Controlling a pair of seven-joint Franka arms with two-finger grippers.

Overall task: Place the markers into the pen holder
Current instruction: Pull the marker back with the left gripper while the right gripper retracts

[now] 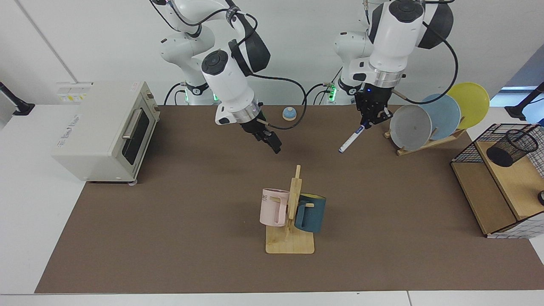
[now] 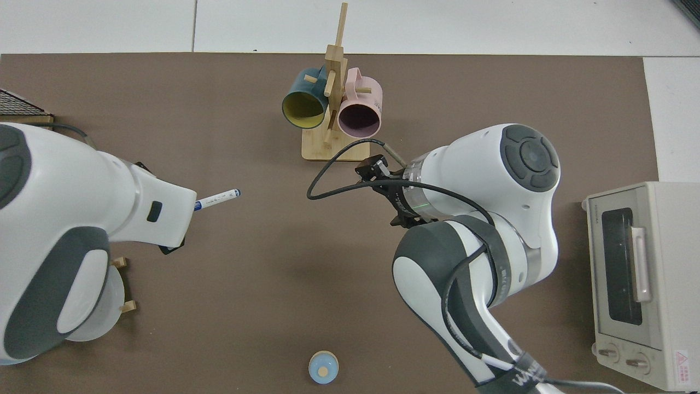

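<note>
Facing view: left gripper [image 1: 370, 120] clamped the slim white blue-capped marker [image 1: 351, 139] above the table, beside the plates. Black wire-mesh pen holder [image 1: 511, 147] tilted on the shelf, well apart; tip the marker upright first. Right gripper [image 1: 272, 143] waited, fingers open.

Top view: marker [image 2: 217, 198] jutted from that arm.

Toaster oven [image 1: 106, 129], mug rack [image 1: 291, 229], plate rack [image 1: 429, 142], wire shelf [image 1: 497, 187]

Robot lab: twin arms [image 1: 229, 80], staged tabletop [image 1: 170, 212].
</note>
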